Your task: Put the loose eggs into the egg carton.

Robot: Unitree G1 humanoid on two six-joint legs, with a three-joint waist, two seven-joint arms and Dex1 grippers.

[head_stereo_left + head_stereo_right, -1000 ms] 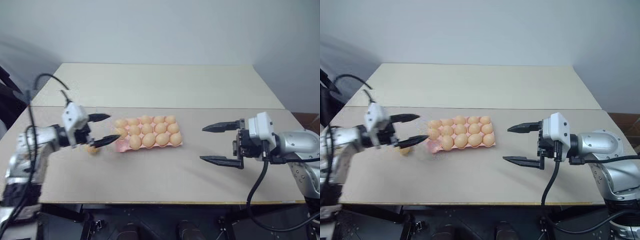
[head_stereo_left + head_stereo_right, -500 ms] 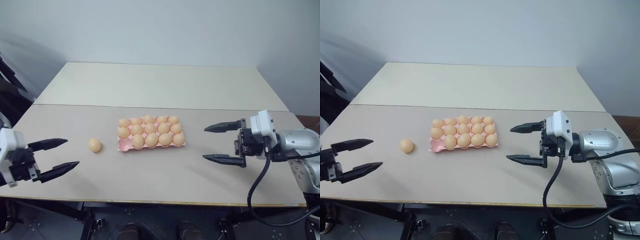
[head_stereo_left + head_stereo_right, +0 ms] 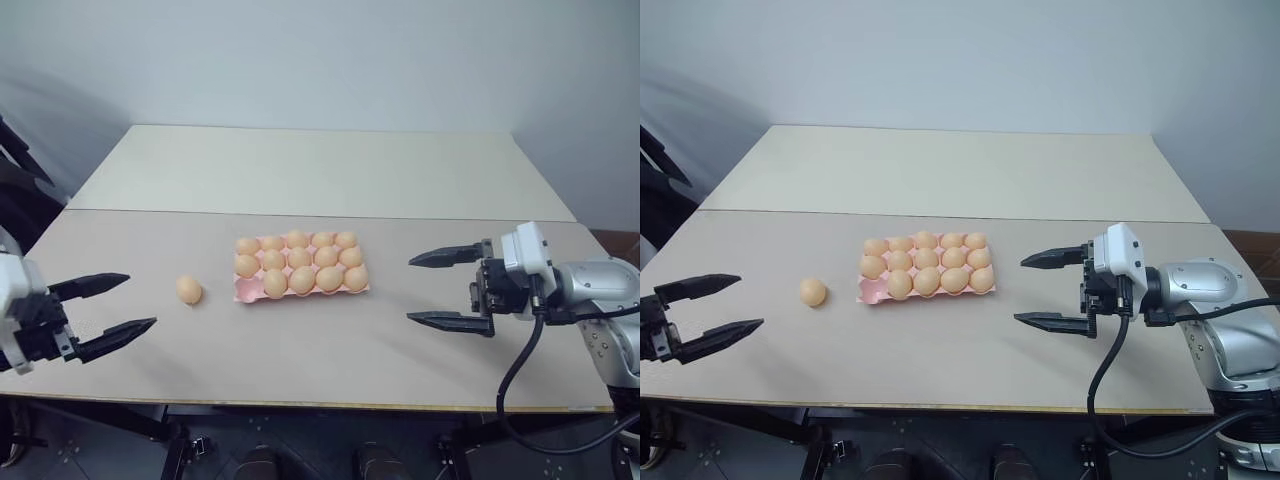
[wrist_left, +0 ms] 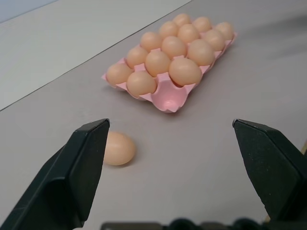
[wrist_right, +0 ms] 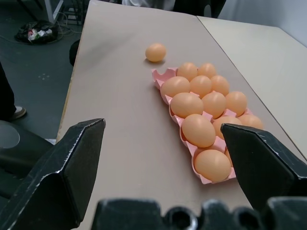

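One loose egg (image 3: 189, 290) is lying on the table (image 3: 320, 180), just beside the pink carton (image 3: 246, 292) on its left side, not touching it. Carton's holding 14 eggs; the single free cup (image 4: 169, 98) is sitting at the near-left corner, closest to that egg. Left claw (image 3: 105, 312) is hanging wide open w/ nothing in it, off to the egg's left; right claw (image 3: 450, 288) is likewise spread and empty, right of the carton. Best bet imo: left claw is coming in low, straddling the egg, squeezing gently, then lowering straight into the corner cup w/o nudging neighbours.
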